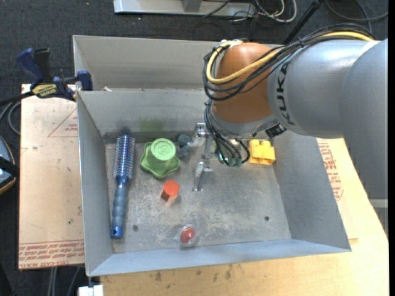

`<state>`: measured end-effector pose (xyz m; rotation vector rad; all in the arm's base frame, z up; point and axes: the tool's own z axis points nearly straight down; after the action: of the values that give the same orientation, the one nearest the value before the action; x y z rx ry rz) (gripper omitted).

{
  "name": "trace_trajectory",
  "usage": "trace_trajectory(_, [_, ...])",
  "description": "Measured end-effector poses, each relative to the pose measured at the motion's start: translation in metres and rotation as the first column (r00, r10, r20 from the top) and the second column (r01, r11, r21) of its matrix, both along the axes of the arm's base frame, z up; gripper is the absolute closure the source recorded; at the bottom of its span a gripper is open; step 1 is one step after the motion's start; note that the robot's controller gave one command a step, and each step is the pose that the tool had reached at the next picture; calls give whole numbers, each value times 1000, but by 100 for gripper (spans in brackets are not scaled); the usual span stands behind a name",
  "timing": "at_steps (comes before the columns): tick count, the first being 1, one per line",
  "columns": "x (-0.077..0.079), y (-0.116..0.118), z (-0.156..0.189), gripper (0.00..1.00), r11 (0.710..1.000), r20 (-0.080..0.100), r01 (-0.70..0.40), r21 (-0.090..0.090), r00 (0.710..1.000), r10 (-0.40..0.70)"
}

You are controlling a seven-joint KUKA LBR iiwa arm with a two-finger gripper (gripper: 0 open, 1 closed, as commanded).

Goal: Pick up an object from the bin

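Claw [201, 176]: hangs low in the middle of the bin [92, 165], above bare metal. I cannot tell how far open it is, since the arm [321, 85] covers much of it from above. It seems to have nothing in its hold.

Nearest thing: a small grey knob, right beside the claw. An orange block [170, 191], small and squarish, lies just left of the claw and a little nearer the front wall. It is apart from the claw, not touching.

Other things: a green cup [160, 158] lies up-left of the claw, with the small grey knob [184, 142] beside it. A yellow block [261, 152] lies to the right, under the arm. A blue brush [121, 184] lies along the left wall, and a red ball [187, 234] sits near the front wall.

Progress: early, by my reading. Every thing rests on the bin's bottom and none is lifted. Closing on one, gripping it and raising it all remain.

Surface: grey metal, scuffed and flat, with sloping walls. The things are spread out rather than heaped, so there is free space round the orange block.

Room: dark carpet [154, 23] round the bin, with cables [271, 5] trailing behind it.
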<state>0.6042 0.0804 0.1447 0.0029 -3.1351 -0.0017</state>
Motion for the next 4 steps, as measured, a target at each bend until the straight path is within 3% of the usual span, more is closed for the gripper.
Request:
trace_trajectory(1, [34,46,-29,0,998,9,-70,1,998,69])
trace_trajectory(2, [37,34,-35,0,1000,22,20,4,1000,-20])
trace_trajectory(3, [32,33,-42,100,1000,9,20,1,1000,-20])
trace_trajectory(4, [32,49,19,100,1000,15,2,2,1000,-2])
